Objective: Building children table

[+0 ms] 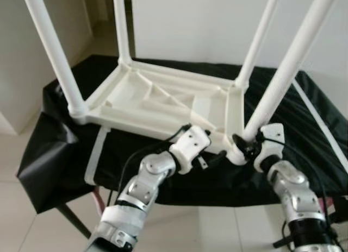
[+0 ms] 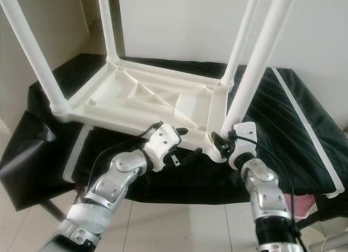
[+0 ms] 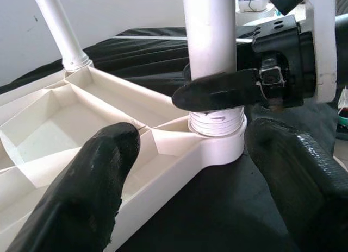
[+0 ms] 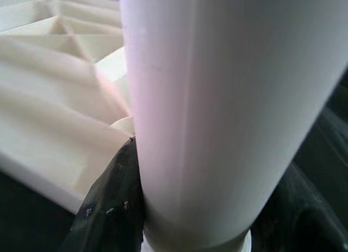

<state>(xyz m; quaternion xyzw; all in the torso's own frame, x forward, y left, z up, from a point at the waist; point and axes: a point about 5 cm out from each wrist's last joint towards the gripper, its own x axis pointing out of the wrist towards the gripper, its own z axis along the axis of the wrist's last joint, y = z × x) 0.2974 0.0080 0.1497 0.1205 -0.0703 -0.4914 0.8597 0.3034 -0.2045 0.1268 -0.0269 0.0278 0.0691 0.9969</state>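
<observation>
Left eye view: upturned white children's table (image 1: 163, 97) lying on the black-draped surface (image 1: 304, 111), near its back edge. Right gripper (image 1: 244, 145) jaws clamped on front-right leg (image 1: 291, 64) at its base. Left gripper (image 3: 185, 159) jaws apart beside that corner.

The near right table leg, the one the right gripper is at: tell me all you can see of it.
The near right leg is a smooth white round tube, plastic by its look, rising from the upturned white tabletop and leaning slightly. Its threaded foot sits in the corner socket, a few threads showing. The right gripper is shut around it just above the socket. The left gripper is open beside the socket, not touching the leg.
</observation>
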